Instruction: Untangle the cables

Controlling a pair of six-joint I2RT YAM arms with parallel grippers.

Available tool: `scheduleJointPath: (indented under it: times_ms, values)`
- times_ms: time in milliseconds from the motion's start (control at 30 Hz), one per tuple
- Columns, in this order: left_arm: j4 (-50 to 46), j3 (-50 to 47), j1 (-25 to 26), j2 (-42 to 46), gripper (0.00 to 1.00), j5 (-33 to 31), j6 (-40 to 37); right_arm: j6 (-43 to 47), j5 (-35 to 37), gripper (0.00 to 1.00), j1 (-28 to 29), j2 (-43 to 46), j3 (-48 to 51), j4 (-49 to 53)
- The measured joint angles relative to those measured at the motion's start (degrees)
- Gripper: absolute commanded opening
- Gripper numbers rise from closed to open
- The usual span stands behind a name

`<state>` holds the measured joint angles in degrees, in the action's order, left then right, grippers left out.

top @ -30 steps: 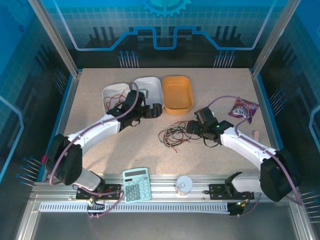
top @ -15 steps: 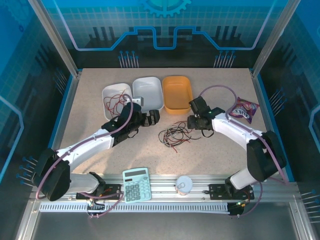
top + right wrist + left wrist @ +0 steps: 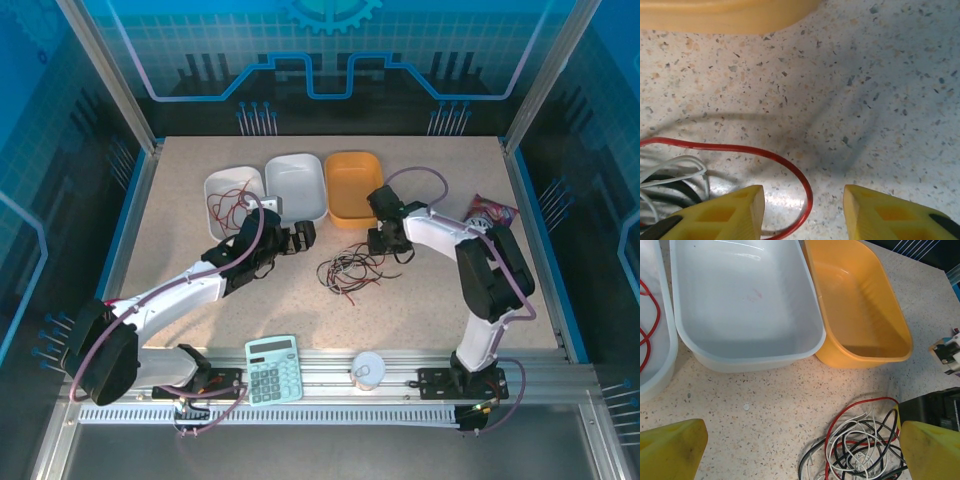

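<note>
left tool point(image 3: 800, 450) wide, empty; right tool point(image 3: 804, 210) narrower, straddling red cable point(image 3: 740, 148)

Cables point(image 3: 855, 447) cut off at left wrist view's bottom edge, snack packet point(image 3: 497, 212) partly hidden behind right arm point(image 3: 485, 270)

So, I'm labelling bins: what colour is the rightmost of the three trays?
The tray is orange, clearest in the left wrist view.

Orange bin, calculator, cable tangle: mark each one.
orange bin point(image 3: 354, 190), top external view, its bare floor.
calculator point(image 3: 274, 372), top external view, its keypad.
cable tangle point(image 3: 856, 452), left wrist view, its dense middle.
</note>
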<state>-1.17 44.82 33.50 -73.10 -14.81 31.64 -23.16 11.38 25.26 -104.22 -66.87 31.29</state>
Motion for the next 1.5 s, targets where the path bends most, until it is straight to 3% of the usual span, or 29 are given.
scheduleJointPath:
  times_ms: [667, 1167, 1500]
  values:
    - [0.0, 0.0, 0.0, -0.1, 0.99, 0.0, 0.5, 1.2, -1.3, 0.05, -0.7, -1.5, 1.9, -3.0]
    - [0.2, 0.0, 0.0, -0.1, 0.99, 0.3, 1.3, 0.7, 7.5, 0.01, 2.6, 16.4, 9.3, -0.8]
    - [3.0, 0.0, 0.0, -0.1, 0.99, 4.6, -0.5, 1.0, 11.8, 0.02, 4.9, 28.9, 10.1, 0.6]
